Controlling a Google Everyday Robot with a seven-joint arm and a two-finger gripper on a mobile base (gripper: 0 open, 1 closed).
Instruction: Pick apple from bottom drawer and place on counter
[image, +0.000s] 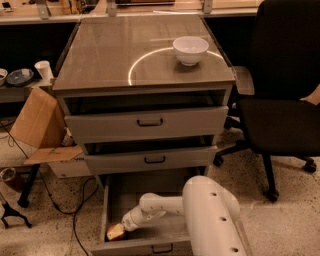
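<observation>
Camera view, single frame.

- Bottom drawer (127, 192): pulled out, floor visible, low front panel at the picture's lower edge.
- Apple (115, 232): inside the bottom drawer, at its front left corner, lying on the floor close behind the front panel.
- Gripper (126, 223): down inside the bottom drawer, its tip right against the apple's upper right side. How far open it is cannot be told, nor whether it has hold of the apple.
- Arm (200, 215): large white link over the drawer's right half, with a slimmer white link reaching left to the gripper.
- Two taller drawers (147, 122): directly above the bottom drawer, each pulled out slightly.
- Counter (110, 55): topmost, above the drawers, pale arc marked on it. White bowl (190, 49) stands on it, above the drawer's right side.
- Black office chair (285, 100): right of the drawer.
- Cardboard box (42, 125): up and left of the drawer.
</observation>
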